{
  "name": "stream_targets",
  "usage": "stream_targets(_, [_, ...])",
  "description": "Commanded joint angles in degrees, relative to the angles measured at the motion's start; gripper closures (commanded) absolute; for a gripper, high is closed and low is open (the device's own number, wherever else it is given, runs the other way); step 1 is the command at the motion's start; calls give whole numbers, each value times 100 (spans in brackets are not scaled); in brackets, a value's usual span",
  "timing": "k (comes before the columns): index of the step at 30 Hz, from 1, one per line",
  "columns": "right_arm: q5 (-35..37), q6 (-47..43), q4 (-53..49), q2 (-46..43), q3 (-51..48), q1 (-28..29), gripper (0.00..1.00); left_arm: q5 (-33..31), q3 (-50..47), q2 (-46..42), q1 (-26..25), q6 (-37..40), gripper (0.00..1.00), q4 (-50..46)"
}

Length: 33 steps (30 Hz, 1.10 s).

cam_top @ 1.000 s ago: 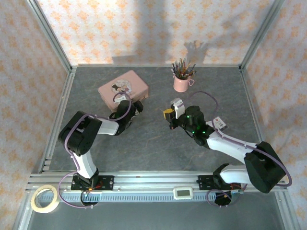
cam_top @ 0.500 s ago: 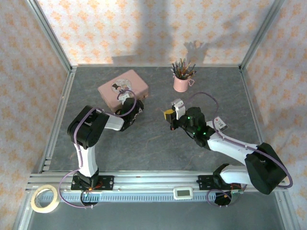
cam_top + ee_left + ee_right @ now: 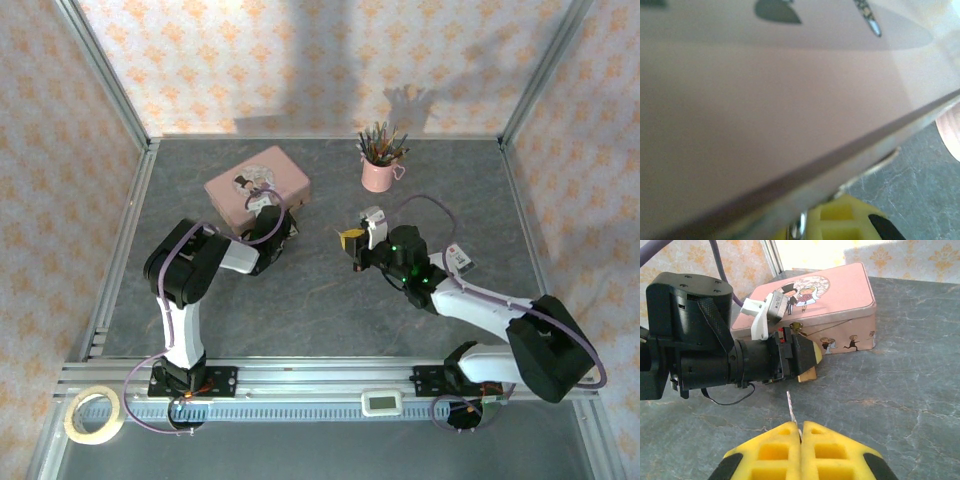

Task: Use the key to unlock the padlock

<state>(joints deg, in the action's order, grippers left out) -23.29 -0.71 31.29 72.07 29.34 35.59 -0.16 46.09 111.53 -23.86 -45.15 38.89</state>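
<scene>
While right gripper jaws pinch key, left gripper jaws at pink tin: gap unclear.

blurred pink tin, key mostly hidden in right tool

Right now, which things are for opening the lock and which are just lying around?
For the job: thin grey metal key in the right tool; small brass padlock; left tool; rectangular pink tin.
Lying about: pink mug of pencils; cream tape roll.
</scene>
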Motion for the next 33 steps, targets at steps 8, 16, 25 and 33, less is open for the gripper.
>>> stream_targets(8, [-510, 1878, 1023, 726, -196, -95, 100, 1365, -603, -970, -14, -934, 100, 934])
stream_targets(16, [-1540, 3228, 2824, 2034, -177, -83, 100, 1891, -1001, -1213, -101, -1635, 100, 2007])
stream_targets(25, [-2253, 4427, 4601, 3254, 50, -82, 100, 1972, -1255, -1106, -294, -2055, 100, 2906])
stream_targets(33, [-2356, 4912, 5429, 3736, 64, -116, 100, 1991, -1331, -1036, -329, -2202, 100, 3220])
